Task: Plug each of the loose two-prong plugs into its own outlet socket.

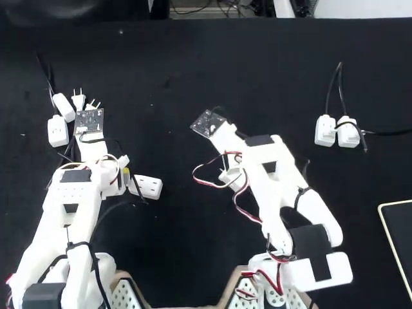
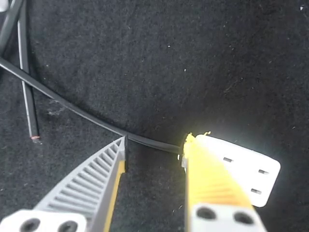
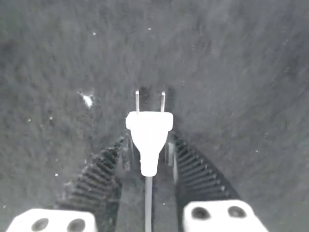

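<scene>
A white two-prong plug (image 3: 147, 133) sits between the fingers of my right gripper (image 3: 148, 140), which is partly open. Its prongs point away from the wrist over the black mat, and its thin cable runs back between the fingers. A white outlet socket (image 2: 241, 169) lies flat on the mat, also seen as the socket (image 1: 145, 187) in the high view. My left gripper (image 2: 154, 145) is open and straddles the socket's black cable (image 2: 87, 116) where it enters the socket. The yellow finger (image 2: 207, 179) overlaps the socket's cable end.
Two loose white plugs (image 1: 84, 101) and another socket (image 1: 58, 131) lie tangled with cables at the far left. At the far right a socket (image 1: 325, 131) has a plug (image 1: 348, 132) seated in it. A tablet edge (image 1: 394, 244) shows at the right border.
</scene>
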